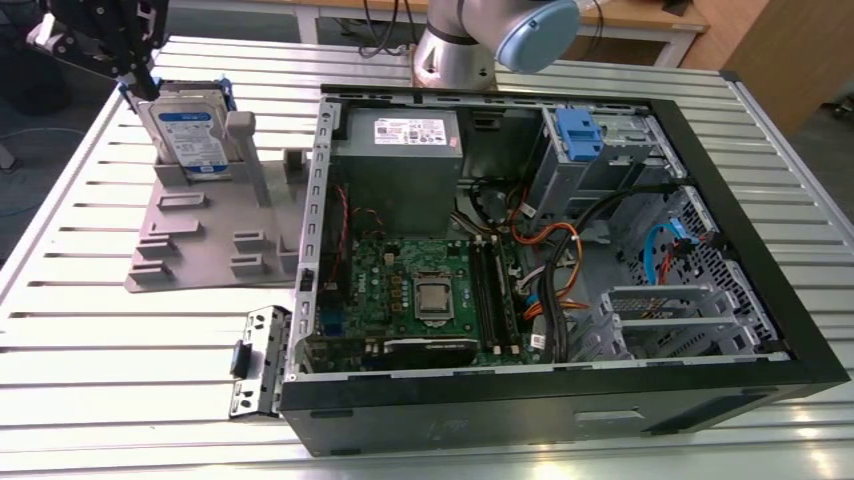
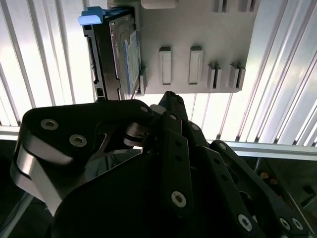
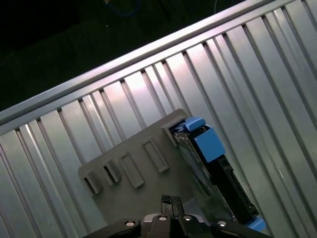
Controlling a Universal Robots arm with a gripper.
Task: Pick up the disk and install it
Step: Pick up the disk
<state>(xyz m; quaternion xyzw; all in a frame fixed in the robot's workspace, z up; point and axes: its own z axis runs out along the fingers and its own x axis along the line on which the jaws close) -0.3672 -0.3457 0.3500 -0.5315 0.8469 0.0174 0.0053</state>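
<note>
Item: disk, upright in grey stand on the counter, beside an open computer case. Gripper poised over its top corner, fingers together, empty. Hazard: descending thus, they would likely strike the edge and tip the disk.

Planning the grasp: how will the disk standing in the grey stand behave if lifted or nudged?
The disk looks stiff, a flat metal slab, probably heavy for its size. Standing on edge in the grey stand, it might tip if nudged, though the stand's uprights likely brace it.
</note>
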